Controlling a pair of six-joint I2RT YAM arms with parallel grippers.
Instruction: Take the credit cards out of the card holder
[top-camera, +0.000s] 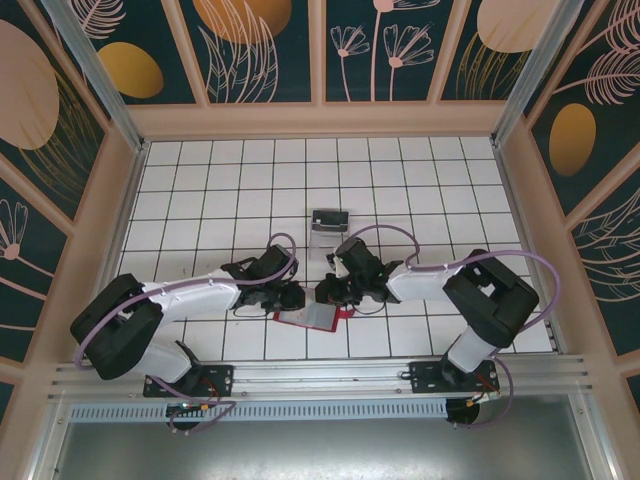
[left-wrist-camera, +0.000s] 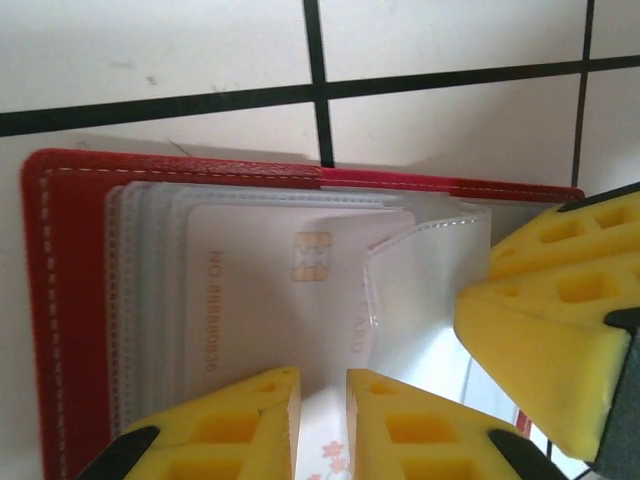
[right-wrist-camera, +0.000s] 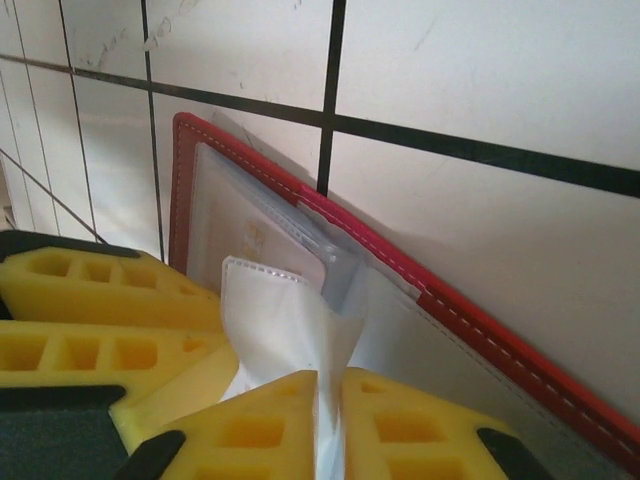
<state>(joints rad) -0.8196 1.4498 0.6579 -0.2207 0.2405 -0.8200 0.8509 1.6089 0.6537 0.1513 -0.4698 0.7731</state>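
Top external: arms bent inward, left fingers parted over the card holder and right fingers seemingly pinching a card holder sleeve.

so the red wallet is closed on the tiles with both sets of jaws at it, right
Not closed: the red wallet lies open on the tiles, its clear sleeves and chip card exposed, both sets of jaws at it. The left wrist view shows it.

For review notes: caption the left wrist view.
Left claw at the open card holder, a credit card showing through clear sleeves.
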